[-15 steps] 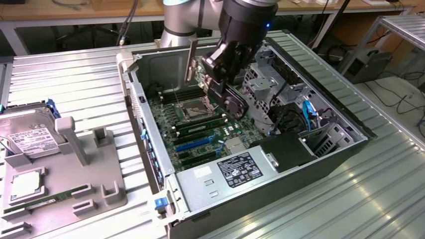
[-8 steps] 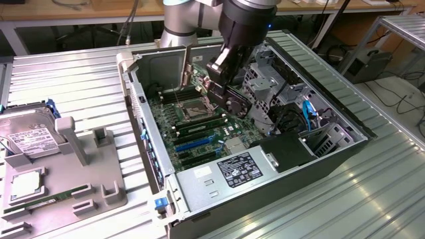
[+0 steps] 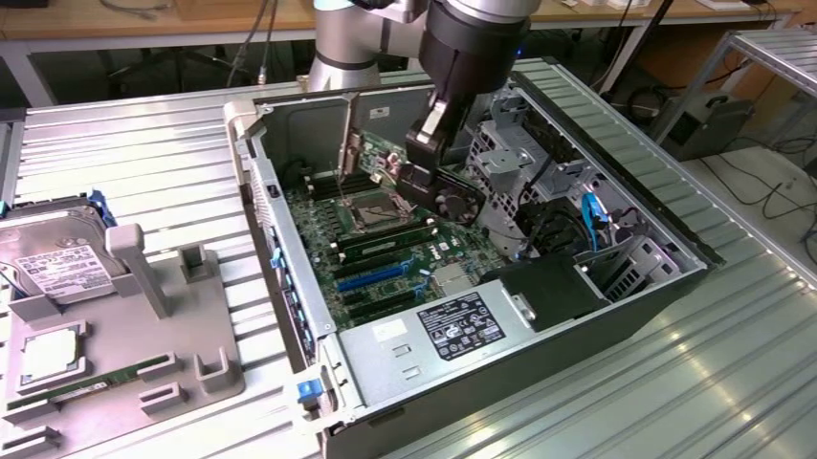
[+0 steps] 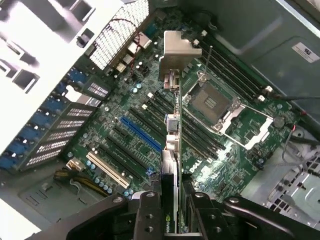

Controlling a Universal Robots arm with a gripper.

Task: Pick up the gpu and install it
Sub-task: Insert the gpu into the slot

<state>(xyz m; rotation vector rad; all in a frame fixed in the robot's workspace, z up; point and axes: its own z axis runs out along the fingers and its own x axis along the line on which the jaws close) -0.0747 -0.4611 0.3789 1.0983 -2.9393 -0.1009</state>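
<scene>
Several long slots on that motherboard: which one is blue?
The blue slot, seen just beside the held gpu; its neighbours are black slots, and a cream-white slot lies farther off.

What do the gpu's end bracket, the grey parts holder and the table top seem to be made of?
The end bracket of the gpu: bare metal, probably steel; silver, dull sheen, folded edge. The parts holder: likely plastic; matte grey, moulded-looking posts. The table top: seems aluminium; ribbed silver profiles catching light.
</scene>
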